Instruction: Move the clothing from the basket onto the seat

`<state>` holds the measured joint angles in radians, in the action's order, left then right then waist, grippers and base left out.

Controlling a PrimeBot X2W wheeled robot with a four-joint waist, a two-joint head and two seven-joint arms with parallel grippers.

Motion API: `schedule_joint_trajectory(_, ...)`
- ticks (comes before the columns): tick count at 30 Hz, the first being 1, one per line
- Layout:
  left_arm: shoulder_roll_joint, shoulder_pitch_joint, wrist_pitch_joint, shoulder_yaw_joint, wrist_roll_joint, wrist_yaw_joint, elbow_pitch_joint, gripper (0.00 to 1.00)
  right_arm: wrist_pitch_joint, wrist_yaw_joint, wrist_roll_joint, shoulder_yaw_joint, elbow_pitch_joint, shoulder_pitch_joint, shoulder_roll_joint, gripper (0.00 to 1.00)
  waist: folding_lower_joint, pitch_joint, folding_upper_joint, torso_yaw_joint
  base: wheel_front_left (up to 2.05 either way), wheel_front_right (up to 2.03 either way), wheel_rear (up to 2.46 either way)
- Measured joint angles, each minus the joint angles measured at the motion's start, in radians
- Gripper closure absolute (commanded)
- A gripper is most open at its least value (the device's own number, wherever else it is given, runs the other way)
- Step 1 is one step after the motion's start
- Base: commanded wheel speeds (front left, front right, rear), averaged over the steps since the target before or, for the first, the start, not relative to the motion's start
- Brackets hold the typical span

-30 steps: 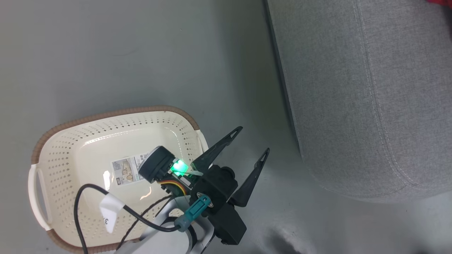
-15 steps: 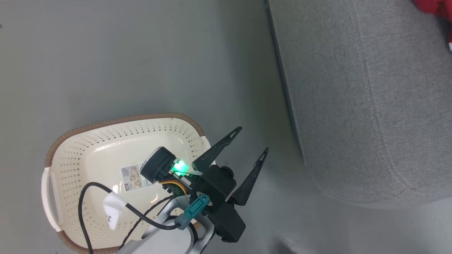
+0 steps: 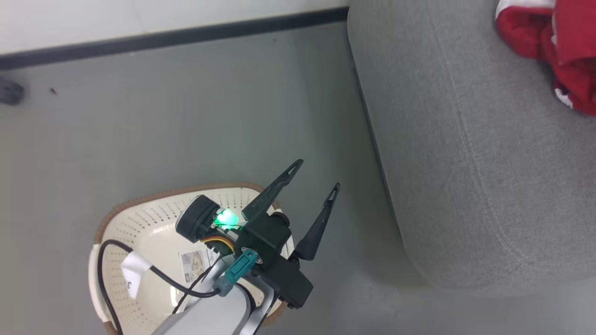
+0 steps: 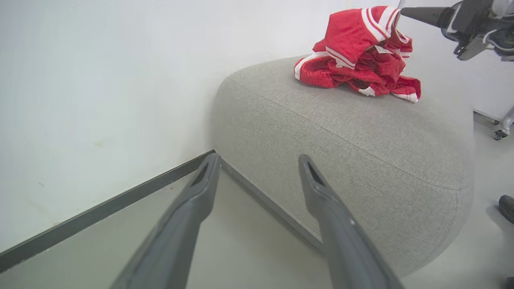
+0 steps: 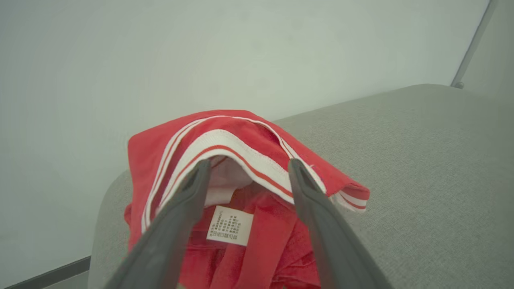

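The red clothing (image 4: 353, 52) with white stripes lies bunched on top of the grey seat (image 4: 341, 120), at the top right corner in the head view (image 3: 558, 56). My right gripper (image 5: 249, 162) is open, and the clothing's striped collar (image 5: 241, 120) arches over its fingertips. From the left wrist view, the cloth peaks up to a right finger (image 4: 421, 12). My left gripper (image 3: 317, 174) hangs open and holds nothing, above the floor beside the cream basket (image 3: 139, 204), its fingers (image 4: 192, 208) pointing at the seat's side (image 3: 465, 163).
A paper label (image 3: 195, 265) lies on the basket's bare bottom. A white wall with a dark baseboard (image 3: 186, 37) runs behind the grey floor. A caster wheel (image 4: 499, 134) and a dark object (image 4: 506, 206) sit on the floor beyond the seat.
The head camera has tilted up: the wall, the baseboard and the red clothing on the seat have come into the picture. The left gripper stays open by the basket.
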<state>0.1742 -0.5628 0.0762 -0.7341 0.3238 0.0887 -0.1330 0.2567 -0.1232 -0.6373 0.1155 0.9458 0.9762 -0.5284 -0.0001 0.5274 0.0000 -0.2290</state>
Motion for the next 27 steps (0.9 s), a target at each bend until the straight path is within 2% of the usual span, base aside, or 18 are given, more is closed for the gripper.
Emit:
schedule_joint_trajectory(11,-0.002,0.112,0.054,0.029,0.047,0.009,-0.052,0.0,0.0,0.0,0.066,0.048,-0.119,-0.162,0.072,0.0,-0.0001,-0.152,-0.0001,0.033,0.0,0.0,0.0)
schedule_joint_trajectory(27,0.013,0.27,0.104,0.15,0.09,0.032,-0.059,0.0,0.0,0.0,0.126,0.091,-0.365,-0.431,0.171,0.0,-0.0002,-0.354,-0.0002,0.096,0.0,0.0,0.0)
